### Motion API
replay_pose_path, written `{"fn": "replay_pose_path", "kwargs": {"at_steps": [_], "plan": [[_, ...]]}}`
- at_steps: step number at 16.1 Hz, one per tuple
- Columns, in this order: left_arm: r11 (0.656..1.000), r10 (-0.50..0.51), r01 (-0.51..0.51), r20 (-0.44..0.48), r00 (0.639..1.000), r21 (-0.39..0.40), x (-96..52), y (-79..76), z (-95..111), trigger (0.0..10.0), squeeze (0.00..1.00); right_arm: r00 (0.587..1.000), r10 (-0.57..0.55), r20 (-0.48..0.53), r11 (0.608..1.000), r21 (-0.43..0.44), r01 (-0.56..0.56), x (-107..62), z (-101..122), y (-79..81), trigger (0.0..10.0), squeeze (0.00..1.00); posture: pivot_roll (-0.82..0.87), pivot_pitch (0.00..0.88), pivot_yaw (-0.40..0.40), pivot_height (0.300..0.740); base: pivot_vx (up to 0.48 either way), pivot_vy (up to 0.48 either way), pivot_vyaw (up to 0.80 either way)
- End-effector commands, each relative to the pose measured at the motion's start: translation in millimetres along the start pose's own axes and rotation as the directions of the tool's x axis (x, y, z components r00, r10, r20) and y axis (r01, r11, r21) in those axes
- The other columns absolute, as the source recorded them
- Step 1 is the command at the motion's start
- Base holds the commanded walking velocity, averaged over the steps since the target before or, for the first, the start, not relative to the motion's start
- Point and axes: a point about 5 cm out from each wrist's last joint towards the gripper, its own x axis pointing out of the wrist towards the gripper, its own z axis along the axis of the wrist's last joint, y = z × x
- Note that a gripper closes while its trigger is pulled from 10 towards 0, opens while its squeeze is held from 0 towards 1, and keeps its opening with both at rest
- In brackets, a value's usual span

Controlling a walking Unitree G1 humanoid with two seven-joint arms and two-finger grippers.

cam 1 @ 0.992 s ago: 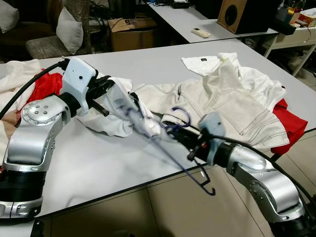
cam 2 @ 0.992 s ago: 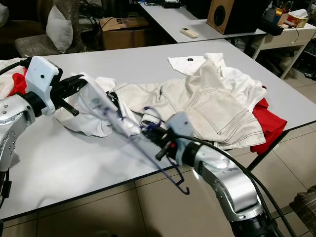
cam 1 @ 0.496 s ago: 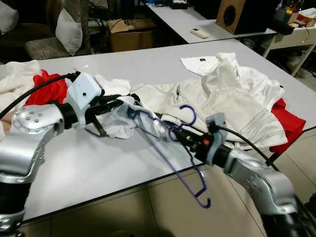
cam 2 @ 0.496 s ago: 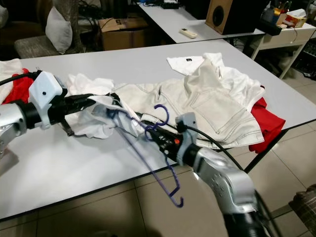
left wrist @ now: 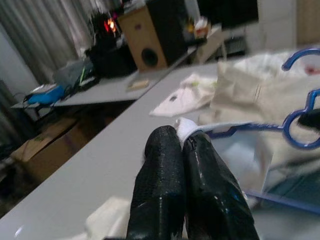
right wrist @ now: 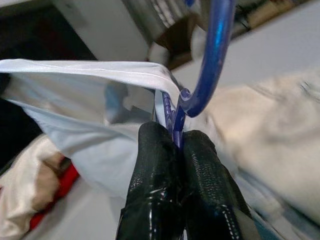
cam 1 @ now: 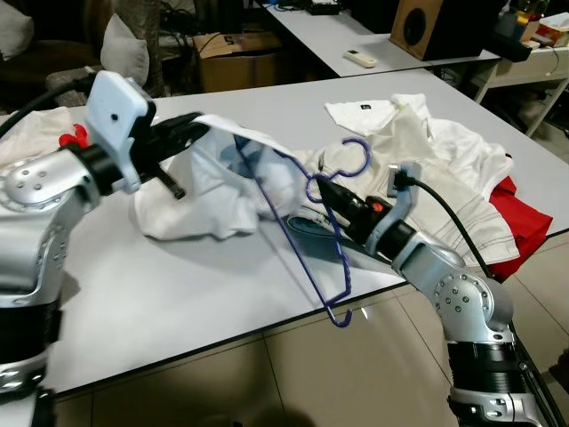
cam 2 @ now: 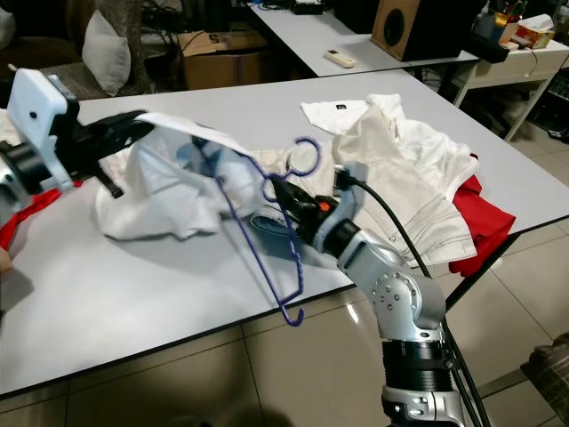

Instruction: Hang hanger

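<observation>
A blue wire hanger [right wrist: 215, 55] hangs tilted over the table's front edge, its lower end [cam 1: 336, 316] past the edge. My right gripper [right wrist: 175, 132] is shut on its neck just under the hook, above the table [cam 1: 333, 200]. One arm of the hanger runs up inside a pale, thin white garment [cam 1: 213, 196]. My left gripper [left wrist: 184, 137] is shut on that garment's edge and holds it lifted off the table at the left [cam 1: 182, 133]. The rest of the garment drapes down onto the table.
A cream jacket [cam 1: 427, 178] and a red cloth [cam 1: 524, 222] lie on the grey table [cam 1: 178, 294] at the right. More white and red clothes sit at the far left. Behind stand a second table with a remote [cam 1: 360, 59], a speaker [cam 1: 436, 27] and a cardboard box [cam 1: 236, 58].
My left gripper has lifted the white garment up and back to the left. My right gripper has raised the hanger, so its hook stands higher and the garment stretches over one arm.
</observation>
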Motion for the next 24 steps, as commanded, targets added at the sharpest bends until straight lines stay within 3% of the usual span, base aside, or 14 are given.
{"fn": "replay_pose_path", "kwargs": {"at_steps": [1, 4, 5, 6, 7, 8, 9, 12, 16, 18, 21, 22, 23, 24], "plan": [[0.997, -0.073, 0.075, -0.083, 0.994, 0.023, 1.7, -11.5, -13, 0.0, 0.00, 0.999, -0.037, -0.034, 0.999, 0.015, 0.038, -3.1, -7, -5.9, 10.0, 0.00, 0.00, 0.000, -0.019, 0.740, 0.000, 0.000, 0.00], [0.995, -0.088, 0.095, -0.174, 0.981, 0.033, 0.5, -17.2, -29, 0.0, 0.00, 0.999, -0.025, -0.046, 0.998, 0.050, 0.027, -2.3, -11, -3.5, 10.0, 0.00, 0.00, 0.000, -0.013, 0.740, 0.000, 0.000, 0.00], [0.997, -0.010, 0.022, -0.170, 0.985, 0.068, 4.2, -5.1, -28, 0.0, 0.00, 0.999, 0.021, -0.036, 1.000, 0.018, -0.020, 4.0, -4, 2.9, 10.0, 0.00, -0.01, 0.000, -0.008, 0.740, 0.000, 0.000, 0.00], [0.981, 0.159, -0.152, -0.050, 0.986, 0.120, 8.0, 20.6, -7, 0.0, 0.00, 0.981, 0.153, 0.118, 0.988, -0.030, -0.150, 10.8, 27, 23.3, 10.0, 0.00, -0.01, 0.000, -0.008, 0.740, 0.000, 0.000, 0.00], [0.967, 0.224, -0.223, 0.006, 0.975, 0.126, 8.3, 30.7, 3, 0.0, 0.00, 0.960, 0.212, 0.185, 0.977, -0.042, -0.207, 11.7, 40, 32.6, 10.0, 0.00, -0.01, 0.000, -0.008, 0.740, 0.000, 0.000, 0.00], [0.914, 0.370, -0.397, 0.220, 0.902, 0.089, 2.2, 55.8, 38, 0.0, 0.00, 0.888, 0.309, 0.341, 0.946, -0.017, -0.323, 8.6, 71, 49.0, 10.0, 0.00, -0.01, 0.000, -0.011, 0.740, 0.000, 0.000, 0.00], [0.889, 0.405, -0.448, 0.295, 0.866, 0.094, -4.1, 63.9, 52, 0.0, 0.00, 0.878, 0.318, 0.358, 0.943, -0.025, -0.332, 6.4, 78, 49.8, 10.0, 0.00, 0.00, 0.000, -0.014, 0.740, 0.000, 0.000, 0.00], [0.935, 0.311, -0.324, 0.108, 0.944, 0.145, 1.1, 43.9, 14, 0.0, 0.00, 0.996, 0.035, 0.085, 0.999, 0.007, -0.036, 8.4, 20, 7.7, 10.0, 0.00, -0.01, 0.000, -0.015, 0.740, 0.000, 0.000, 0.00], [0.979, 0.144, -0.142, 0.003, 0.990, 0.146, 8.7, 15.3, -14, 0.0, 0.00, 1.000, 0.000, -0.011, 0.998, 0.060, 0.001, 3.3, -7, 6.0, 10.0, 0.00, -0.01, 0.000, -0.017, 0.740, 0.000, 0.000, 0.00], [0.980, 0.132, -0.133, 0.016, 0.991, 0.145, 9.6, 14.3, -10, 0.0, 0.00, 0.999, 0.030, 0.010, 0.996, 0.080, -0.031, 4.8, -6, 10.0, 10.0, 0.00, -0.01, 0.000, -0.013, 0.740, 0.000, 0.000, 0.00], [0.992, 0.028, -0.023, -0.041, 0.999, 0.123, 7.8, 2.8, -15, 0.0, 0.00, 0.981, 0.038, 0.191, 0.976, 0.205, -0.078, 11.5, 11, 11.4, 10.0, 0.00, 0.00, 0.000, -0.010, 0.740, 0.000, 0.000, 0.00], [0.993, -0.003, 0.012, -0.076, 0.997, 0.121, 5.7, -1.2, -20, 0.0, 0.00, 0.967, 0.020, 0.253, 0.959, 0.267, -0.090, 13.9, 18, 9.9, 10.0, 0.00, 0.00, 0.000, -0.011, 0.740, 0.000, 0.000, 0.00], [0.991, -0.069, 0.083, -0.129, 0.989, 0.104, 2.2, -10.5, -28, 0.0, 0.00, 0.937, -0.013, 0.349, 0.908, 0.397, -0.135, 20.7, 27, 8.2, 10.0, 0.00, 0.01, 0.000, -0.012, 0.740, 0.000, 0.000, 0.00], [0.989, -0.119, 0.129, -0.128, 0.985, 0.077, 3.0, -19.3, -29, 0.0, 0.00, 0.933, -0.032, 0.359, 0.879, 0.454, -0.144, 29.0, 26, 8.8, 10.0, 0.00, 0.02, 0.000, -0.013, 0.740, 0.000, 0.000, 0.00]]}}
